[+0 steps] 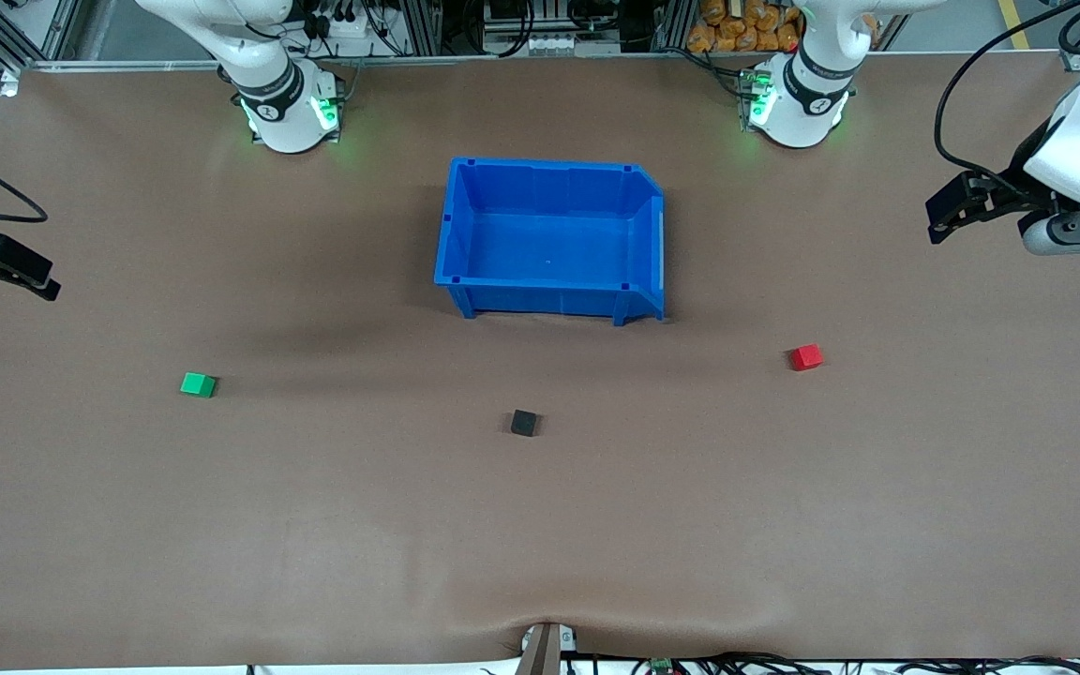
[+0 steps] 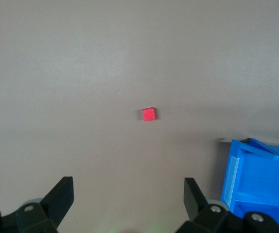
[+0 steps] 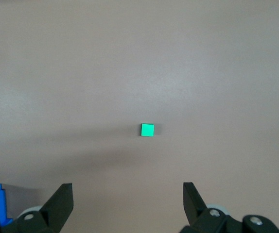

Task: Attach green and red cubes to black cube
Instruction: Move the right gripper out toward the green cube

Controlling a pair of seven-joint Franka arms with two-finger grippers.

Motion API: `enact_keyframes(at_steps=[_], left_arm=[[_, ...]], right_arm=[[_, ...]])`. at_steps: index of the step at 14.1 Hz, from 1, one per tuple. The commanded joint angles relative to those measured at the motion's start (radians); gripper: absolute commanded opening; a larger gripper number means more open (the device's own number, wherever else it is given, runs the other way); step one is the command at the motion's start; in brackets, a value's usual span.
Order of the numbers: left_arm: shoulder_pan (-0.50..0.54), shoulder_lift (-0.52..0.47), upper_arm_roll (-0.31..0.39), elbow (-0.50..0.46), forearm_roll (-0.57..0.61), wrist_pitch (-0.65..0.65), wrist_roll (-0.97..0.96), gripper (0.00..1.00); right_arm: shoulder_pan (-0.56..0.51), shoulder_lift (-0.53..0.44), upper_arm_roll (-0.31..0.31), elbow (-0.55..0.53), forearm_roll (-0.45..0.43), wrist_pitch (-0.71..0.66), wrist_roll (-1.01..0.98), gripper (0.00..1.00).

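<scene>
Small matte black cube in front view only, left gripper spread empty over bright red cube, right gripper spread empty over bright green cube

The light was bright and even, and it seemed to come from above. The flat brown table cover looked smooth, with a soft pale shine in the middle of both wrist views. A wide, faint shadow lay on it close to the big blue plastic bin, on the side nearer the front camera. The small bright green cube, small bright red cube and small matte black cube each had only a tiny dark shadow. Green lamps glowed on the white arm bases. In the wrist views the black fingers at the edge looked a bit soft.
</scene>
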Motion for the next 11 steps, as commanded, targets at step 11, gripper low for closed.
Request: enact_keyframes(at_steps=[11], left_arm=[[0.012, -0.001, 0.004, 0.029, 0.004, -0.068, 0.046, 1.0]], right_arm=[[0.011, 0.028, 0.002, 0.035, 0.007, -0.008, 0.003, 1.0]])
